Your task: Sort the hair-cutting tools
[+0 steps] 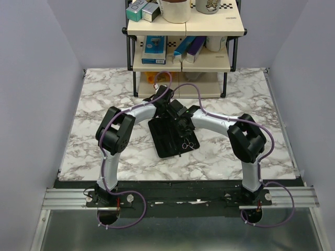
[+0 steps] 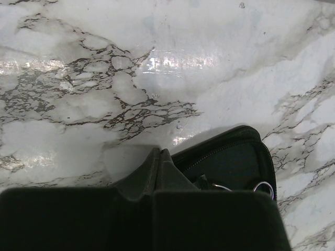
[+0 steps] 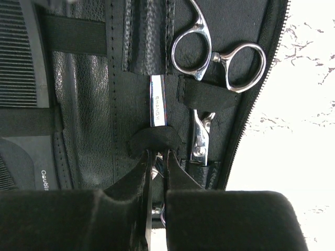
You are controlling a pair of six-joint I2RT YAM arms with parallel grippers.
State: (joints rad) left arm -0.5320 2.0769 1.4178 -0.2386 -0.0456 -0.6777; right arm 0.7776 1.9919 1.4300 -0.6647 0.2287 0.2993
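Your right pincer (image 3: 158,159) pinched the slim silver tool (image 3: 157,102) beside the scissors (image 3: 201,138) in the pouch (image 3: 89,104), left pincer (image 2: 160,159) closed tight.

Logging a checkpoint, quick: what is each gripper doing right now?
Left gripper: closed, empty.
Right gripper: closed on the slim silver metal tool tucked in the flat black pouch.

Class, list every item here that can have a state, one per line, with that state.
Pouch: unzipped, lying open on the table.
Scissors: closed, tucked under a strap in the pouch.
Comb: strapped into the pouch.
Silver tool: threaded through a loop, lower end pinched.
Left gripper: shut, beside the pouch's corner.
Right gripper: shut on the silver tool.
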